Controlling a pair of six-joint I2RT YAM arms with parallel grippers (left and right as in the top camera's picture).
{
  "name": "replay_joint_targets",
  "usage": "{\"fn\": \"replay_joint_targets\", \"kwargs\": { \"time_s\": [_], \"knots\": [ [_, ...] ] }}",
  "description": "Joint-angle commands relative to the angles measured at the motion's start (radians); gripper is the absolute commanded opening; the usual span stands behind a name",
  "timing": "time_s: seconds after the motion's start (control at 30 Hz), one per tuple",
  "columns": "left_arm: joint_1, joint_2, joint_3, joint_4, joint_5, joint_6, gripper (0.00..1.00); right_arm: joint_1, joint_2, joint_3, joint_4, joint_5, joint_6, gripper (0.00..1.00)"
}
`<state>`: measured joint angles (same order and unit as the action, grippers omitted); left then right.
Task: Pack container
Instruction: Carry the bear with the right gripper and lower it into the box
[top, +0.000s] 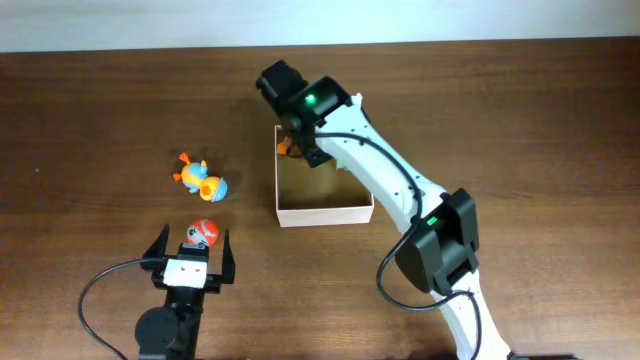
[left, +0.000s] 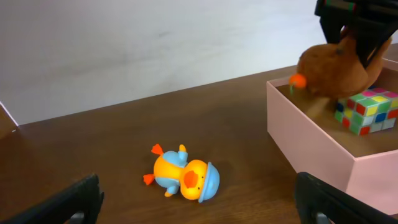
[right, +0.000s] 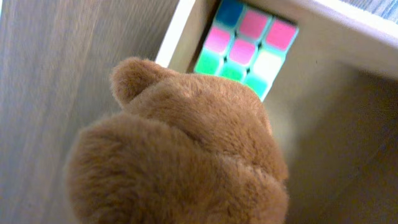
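The container (top: 325, 213) is a square cream-walled box with a tan inside, at the table's middle. It also shows in the left wrist view (left: 311, 134) and the right wrist view (right: 180, 31). My right gripper (top: 303, 148) (left: 354, 45) is shut on a brown plush toy (left: 329, 71) (right: 180, 162) and holds it over the box's far left corner. A colourful puzzle cube (left: 367, 111) (right: 249, 46) lies inside the box. My left gripper (top: 193, 240) (left: 199, 208) is open, raised above the table. A red and white ball toy (top: 203, 233) lies on the table below its fingertips.
An orange and blue duck toy (top: 203, 180) (left: 183, 177) lies on its side on the brown wooden table, left of the box and ahead of my left gripper. The right arm (top: 400, 190) stretches across the box's right side. A pale wall is behind.
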<state>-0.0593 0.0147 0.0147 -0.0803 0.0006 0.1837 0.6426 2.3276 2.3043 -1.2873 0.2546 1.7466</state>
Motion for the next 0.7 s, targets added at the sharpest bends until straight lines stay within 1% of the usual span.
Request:
{"fn": "replay_joint_targets", "kwargs": {
  "time_s": [0.0,0.2,0.3,0.67],
  "knots": [
    [0.004,-0.009,-0.005,-0.002,0.007,0.013,0.99,-0.022,0.015,-0.004,0.006,0.030,-0.001,0.18],
    [0.004,-0.009,-0.005,-0.002,0.007,0.013,0.99,-0.028,0.049,-0.004,0.074,-0.005,-0.075,0.18],
    [0.004,-0.009,-0.005,-0.002,0.007,0.013,0.99,-0.027,0.052,-0.004,0.091,-0.033,-0.075,0.17],
    [0.004,-0.009,-0.005,-0.002,0.007,0.013,0.99,-0.026,0.052,-0.004,0.056,-0.035,-0.074,0.17]
  ]
}}
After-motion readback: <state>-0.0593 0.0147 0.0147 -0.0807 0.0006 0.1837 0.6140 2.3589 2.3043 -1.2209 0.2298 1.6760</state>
